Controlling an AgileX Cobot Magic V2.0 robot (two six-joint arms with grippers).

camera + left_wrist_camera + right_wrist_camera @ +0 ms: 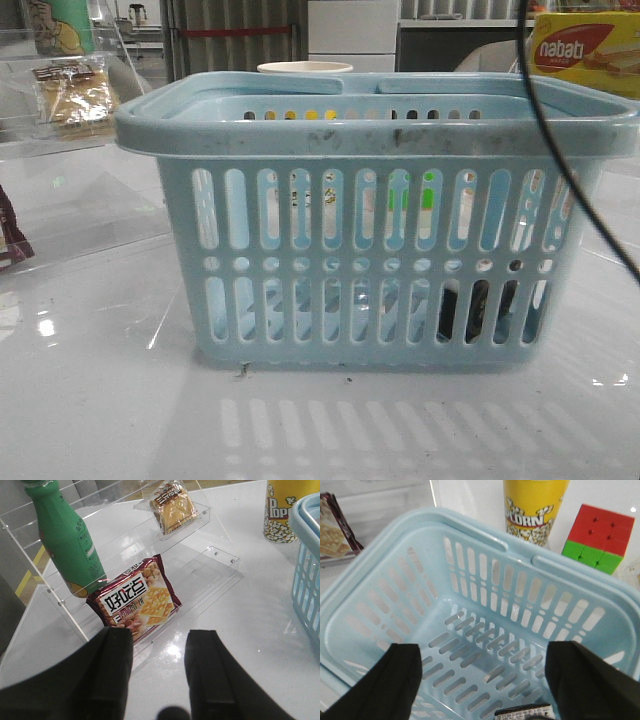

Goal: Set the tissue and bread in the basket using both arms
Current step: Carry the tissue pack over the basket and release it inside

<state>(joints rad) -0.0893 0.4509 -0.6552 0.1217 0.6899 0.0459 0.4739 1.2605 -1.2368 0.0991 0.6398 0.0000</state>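
Note:
The light-blue basket [370, 215] stands in the middle of the table and fills the front view. The bread [75, 95], a clear packet, lies on an upper step of a clear acrylic shelf at the far left; it also shows in the left wrist view [172, 505]. My left gripper [159, 640] is open and empty over the table in front of the shelf, well short of the bread. My right gripper [482, 652] is open and empty above the basket [365, 575]. The tissue [525, 714], a dark pack with a white label, lies on the basket floor; it shows through the slots [470, 310].
A dark-red cracker wrapper [137, 597] leans on the shelf's lowest step, just beyond my left fingers. A green bottle [65, 535] stands beside it. A yellow popcorn cup [532, 510] and a colour cube [597, 537] stand behind the basket. A nabati box [585, 50] is far right.

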